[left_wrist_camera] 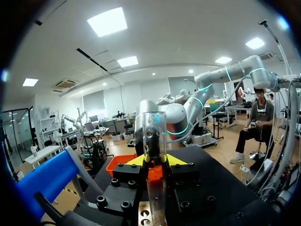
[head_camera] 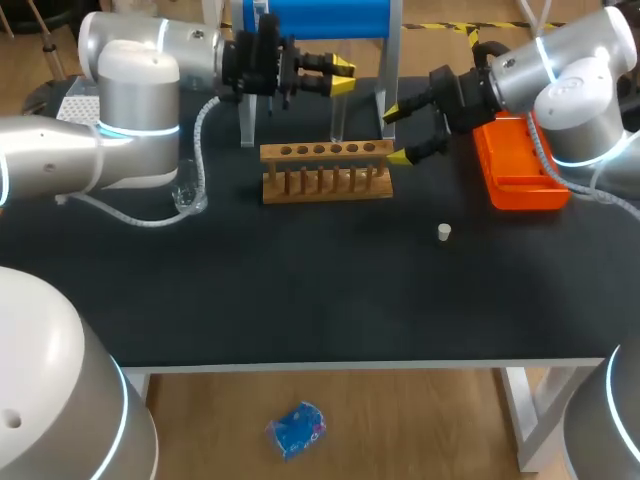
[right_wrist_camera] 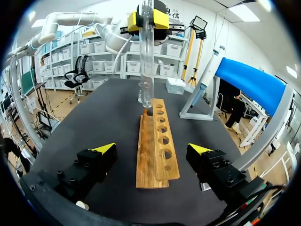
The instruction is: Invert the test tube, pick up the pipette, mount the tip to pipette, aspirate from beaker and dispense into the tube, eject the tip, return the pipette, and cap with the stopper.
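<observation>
A clear test tube (head_camera: 337, 112) hangs upright, gripped near its upper part by my left gripper (head_camera: 340, 74). In the left wrist view the tube (left_wrist_camera: 155, 141) stands between the yellow tips of the left gripper (left_wrist_camera: 155, 161). The right wrist view shows the tube (right_wrist_camera: 146, 61) with its rounded lower end just above a hole of the wooden rack (right_wrist_camera: 157, 146). My right gripper (head_camera: 397, 134) stands open beside the rack's (head_camera: 327, 172) right end, holding nothing; its fingers (right_wrist_camera: 104, 149) straddle the rack's near end. A small white stopper (head_camera: 444, 233) lies on the mat.
An orange tray (head_camera: 520, 170) sits at the right under my right arm. The pipette stand with its blue top (head_camera: 315, 18) rises behind the rack. A clear beaker (head_camera: 188, 198) stands at the left. A white box (right_wrist_camera: 175, 85) sits beyond the rack.
</observation>
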Tool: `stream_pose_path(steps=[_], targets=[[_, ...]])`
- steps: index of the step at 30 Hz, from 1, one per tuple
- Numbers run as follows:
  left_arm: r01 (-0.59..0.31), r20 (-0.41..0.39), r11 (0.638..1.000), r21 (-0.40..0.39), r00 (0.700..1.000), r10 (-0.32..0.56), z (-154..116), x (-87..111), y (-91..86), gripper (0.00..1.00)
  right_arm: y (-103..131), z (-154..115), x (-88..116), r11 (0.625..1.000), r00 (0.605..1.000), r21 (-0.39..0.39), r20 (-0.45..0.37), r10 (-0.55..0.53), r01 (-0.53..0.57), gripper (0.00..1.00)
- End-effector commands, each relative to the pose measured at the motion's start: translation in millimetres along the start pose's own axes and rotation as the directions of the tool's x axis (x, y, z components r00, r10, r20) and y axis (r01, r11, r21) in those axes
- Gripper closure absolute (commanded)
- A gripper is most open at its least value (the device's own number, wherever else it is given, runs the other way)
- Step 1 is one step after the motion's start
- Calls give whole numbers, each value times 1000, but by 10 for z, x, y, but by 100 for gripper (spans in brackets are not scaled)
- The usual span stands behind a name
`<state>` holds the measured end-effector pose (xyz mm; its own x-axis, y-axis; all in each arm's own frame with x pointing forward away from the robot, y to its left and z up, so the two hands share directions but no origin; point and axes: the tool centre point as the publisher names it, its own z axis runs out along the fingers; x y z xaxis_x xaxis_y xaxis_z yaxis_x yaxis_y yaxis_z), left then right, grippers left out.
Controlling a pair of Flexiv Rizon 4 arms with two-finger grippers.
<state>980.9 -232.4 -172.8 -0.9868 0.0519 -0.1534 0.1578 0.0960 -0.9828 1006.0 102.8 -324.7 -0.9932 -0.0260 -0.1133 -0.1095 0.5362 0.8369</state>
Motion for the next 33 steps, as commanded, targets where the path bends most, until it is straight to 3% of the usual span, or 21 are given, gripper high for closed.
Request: stream_pose_path(steps=[1,33], targets=[[-2,-7,1000,11,1000,2,50,-90,100,100,1,-4,3,1000,1000,2,1,0,0,0],[-8,92,1000,-9,996,9,7,-228,467,100,1,-4,3,1000,1000,2,1,0,0,0]])
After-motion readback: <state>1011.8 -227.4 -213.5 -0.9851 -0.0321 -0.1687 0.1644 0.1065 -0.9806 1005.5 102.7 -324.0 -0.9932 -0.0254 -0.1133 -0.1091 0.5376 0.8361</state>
